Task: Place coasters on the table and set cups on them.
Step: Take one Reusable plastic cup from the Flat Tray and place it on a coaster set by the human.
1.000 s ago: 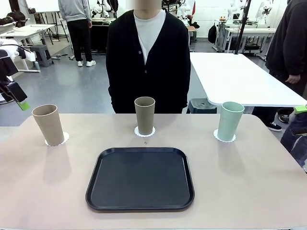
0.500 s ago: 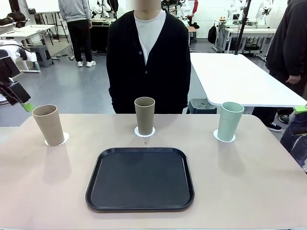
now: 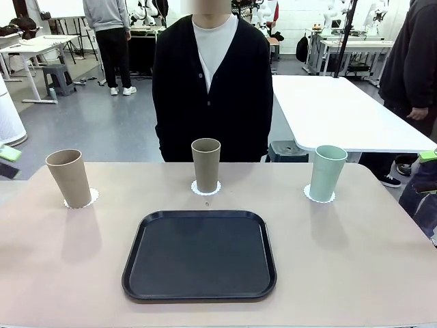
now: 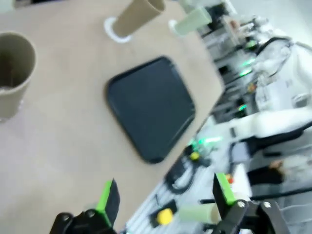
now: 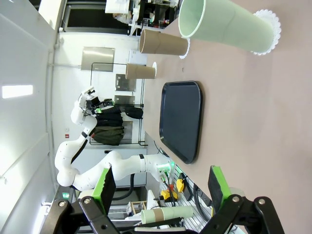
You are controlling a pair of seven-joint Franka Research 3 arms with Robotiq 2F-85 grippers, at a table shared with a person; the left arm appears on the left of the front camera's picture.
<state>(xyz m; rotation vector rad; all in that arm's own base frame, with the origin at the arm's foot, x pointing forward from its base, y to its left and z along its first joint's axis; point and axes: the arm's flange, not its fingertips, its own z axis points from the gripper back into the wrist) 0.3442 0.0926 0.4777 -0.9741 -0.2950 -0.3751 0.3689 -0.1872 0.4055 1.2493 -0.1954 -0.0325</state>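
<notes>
Three cups (image 3: 205, 165) upright on coasters (image 3: 205, 188) at bench's (image 3: 355, 260) twelve o'clock side, both pincers (image 4: 165, 202) (image 5: 158, 187) wide, empty.

Grey floor (image 3: 102, 130) stretches back under bright, even light; a white-topped table (image 3: 341, 113) stands at the right; more white tables (image 3: 31, 48) sit far left; cluttered workbenches (image 3: 341, 41) line the far white wall.

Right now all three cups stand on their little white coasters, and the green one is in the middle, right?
Not quite. The mint green cup stands at the right end of the row, as the front view shows; a tan cup holds the middle. All three do stand on coasters.
</notes>
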